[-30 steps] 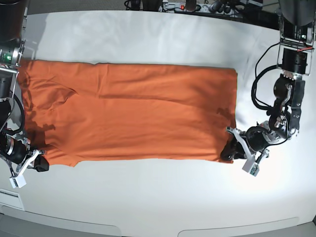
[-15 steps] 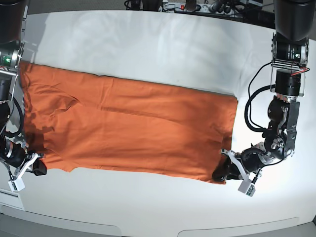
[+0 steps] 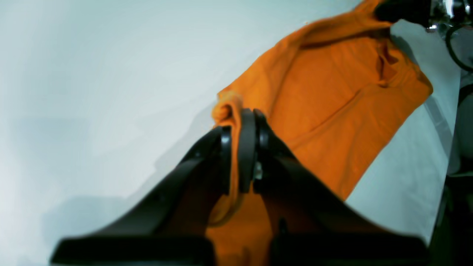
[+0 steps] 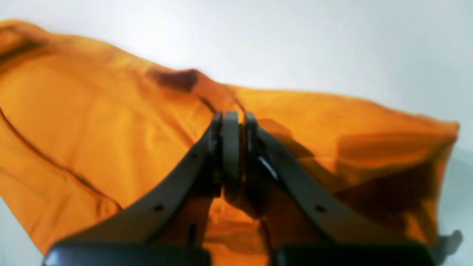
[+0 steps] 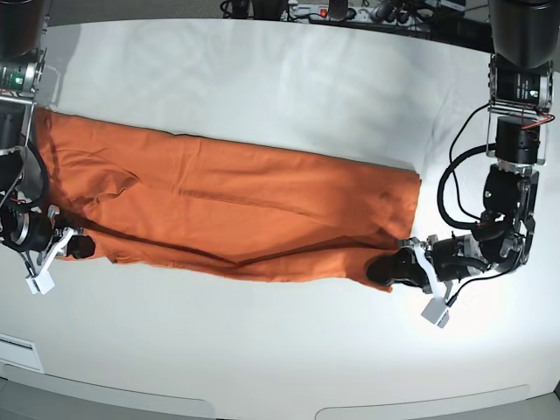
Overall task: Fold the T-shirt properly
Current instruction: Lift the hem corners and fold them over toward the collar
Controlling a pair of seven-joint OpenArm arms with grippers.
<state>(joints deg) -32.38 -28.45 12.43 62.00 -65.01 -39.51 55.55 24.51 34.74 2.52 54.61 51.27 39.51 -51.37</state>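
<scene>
The orange T-shirt (image 5: 236, 192) lies stretched sideways across the white table (image 5: 262, 350). Its near edge is lifted into a slack fold. My left gripper (image 5: 385, 267) is at the shirt's near right corner, shut on a bunched bit of fabric. In the left wrist view the gripper (image 3: 242, 118) pinches the shirt's (image 3: 332, 99) corner well above the table. My right gripper (image 5: 80, 247) is at the shirt's near left edge. In the right wrist view the gripper (image 4: 231, 118) is shut on the shirt's (image 4: 92, 122) edge, with cloth draping behind it.
Cables and a power strip (image 5: 350, 10) lie along the table's back edge. The arm bases stand at the far left (image 5: 17, 79) and far right (image 5: 521, 79). Bare white table shows in front of the shirt and behind it.
Both grippers have moved away from the table's front edge, carrying the shirt's near edge with them. The visible shirt has become narrower, with a fold along its front.
</scene>
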